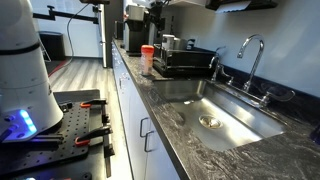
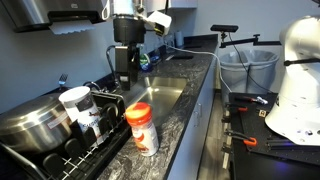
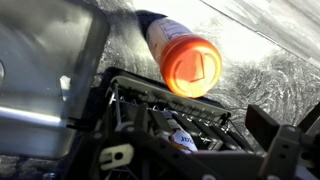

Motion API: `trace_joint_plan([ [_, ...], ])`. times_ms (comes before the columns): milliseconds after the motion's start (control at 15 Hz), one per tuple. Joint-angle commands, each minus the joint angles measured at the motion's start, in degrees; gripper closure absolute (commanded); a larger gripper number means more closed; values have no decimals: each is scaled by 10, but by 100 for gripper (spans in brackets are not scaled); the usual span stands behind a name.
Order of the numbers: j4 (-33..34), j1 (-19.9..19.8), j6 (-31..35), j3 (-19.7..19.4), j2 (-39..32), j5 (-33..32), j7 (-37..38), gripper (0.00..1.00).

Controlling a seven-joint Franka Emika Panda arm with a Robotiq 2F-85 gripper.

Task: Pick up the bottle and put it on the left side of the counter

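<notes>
Roughly by size: 1 counter (image 2: 182,125), dark speckled, w/ 1 steel sink (image 2: 165,95) near gripper (image 2: 124,78). 1 dish rack (image 2: 60,152), nearer cam than gripper, w/ 1 pot (image 2: 30,125) + 1 canister (image 2: 75,100). 1 bottle (image 2: 141,128), red cap, upright on counter beside rack, well apart from gripper, untouched. Wrist view: cap toward cam. Gripper opening: fully open.
</notes>
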State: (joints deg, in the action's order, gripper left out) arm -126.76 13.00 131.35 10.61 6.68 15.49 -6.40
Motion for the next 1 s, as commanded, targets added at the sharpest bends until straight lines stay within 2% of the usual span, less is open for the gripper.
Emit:
trace_joint_plan([
  [0,-37,-18,-27,-23,51,18,-1,0],
  [267,-69,-36,-50,-49,90,13,7,0],
  [533,-117,-50,-43,-72,139,18,11,0],
  [733,-148,-64,-36,-80,165,2,24,0],
  [933,-167,-77,-59,-85,179,-16,30,0],
])
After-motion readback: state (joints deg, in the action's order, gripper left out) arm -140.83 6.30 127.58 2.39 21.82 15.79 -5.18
